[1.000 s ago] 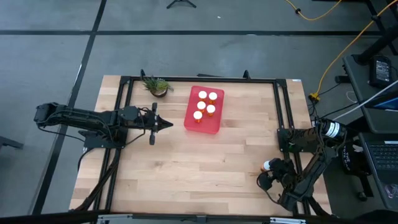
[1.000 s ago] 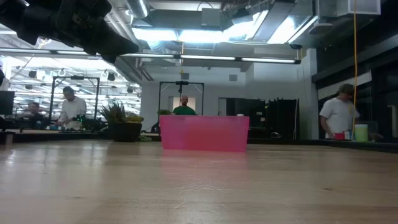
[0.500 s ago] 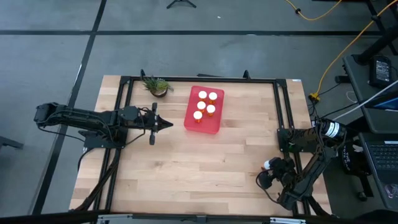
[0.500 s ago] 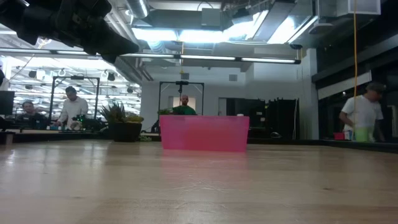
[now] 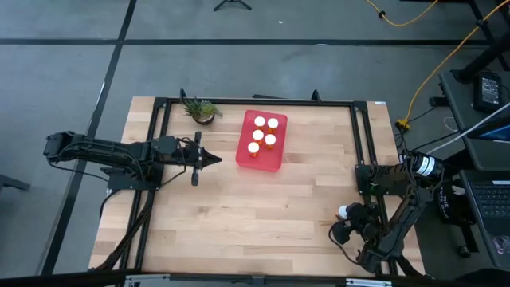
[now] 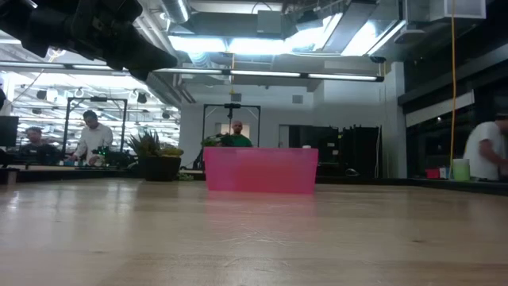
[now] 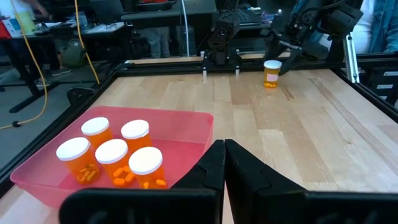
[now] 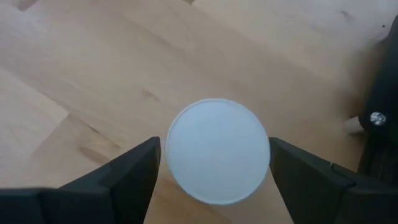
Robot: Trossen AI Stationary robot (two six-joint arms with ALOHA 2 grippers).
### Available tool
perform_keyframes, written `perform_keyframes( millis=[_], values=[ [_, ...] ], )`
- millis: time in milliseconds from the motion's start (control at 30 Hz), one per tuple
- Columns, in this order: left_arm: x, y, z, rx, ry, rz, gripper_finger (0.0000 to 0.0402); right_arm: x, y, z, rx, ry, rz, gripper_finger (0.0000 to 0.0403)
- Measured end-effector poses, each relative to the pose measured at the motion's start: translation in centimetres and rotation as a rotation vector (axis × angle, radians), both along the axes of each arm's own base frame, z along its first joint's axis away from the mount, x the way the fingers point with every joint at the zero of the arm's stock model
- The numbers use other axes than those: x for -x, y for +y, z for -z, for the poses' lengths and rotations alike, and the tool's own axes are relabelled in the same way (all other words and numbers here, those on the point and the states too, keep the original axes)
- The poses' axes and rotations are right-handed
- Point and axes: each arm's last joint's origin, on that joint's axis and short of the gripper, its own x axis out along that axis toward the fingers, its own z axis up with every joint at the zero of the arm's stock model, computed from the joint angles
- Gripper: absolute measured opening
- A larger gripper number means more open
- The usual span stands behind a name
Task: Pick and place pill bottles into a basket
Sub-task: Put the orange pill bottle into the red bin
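Observation:
The red tray (image 5: 260,142) lies at the table's far middle and holds several orange pill bottles with white caps (image 5: 262,134), also seen in the left wrist view (image 7: 113,155). One more bottle (image 5: 343,212) stands upright on its base near the table's right edge (image 7: 272,73). My right gripper (image 8: 216,177) points down over it, open, one finger on either side of its white cap (image 8: 217,150) with small gaps. My left gripper (image 5: 215,159) is shut and empty, level, just left of the tray (image 7: 205,134).
A small potted plant (image 5: 201,110) stands at the far edge, left of the tray. A black frame (image 5: 358,135) runs round the table's edges. Bare wood (image 5: 263,207) lies between the tray and the near edge. People show in the room behind (image 6: 89,139).

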Motion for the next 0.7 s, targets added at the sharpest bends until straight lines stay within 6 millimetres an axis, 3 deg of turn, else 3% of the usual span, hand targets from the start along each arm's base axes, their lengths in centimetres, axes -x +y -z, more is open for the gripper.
perform_keyframes(
  millis=[333, 700],
  values=[
    [0.00, 0.00, 0.00, 0.000, 0.000, 0.000, 0.0007, 0.03, -0.14, 0.13, 0.004, 0.001, 0.003, 0.0289],
    [0.00, 0.00, 0.01, 0.000, 0.001, 0.000, 0.0007, 0.03, -0.14, 0.13, 0.004, 0.001, 0.003, 0.0224]
  ],
)
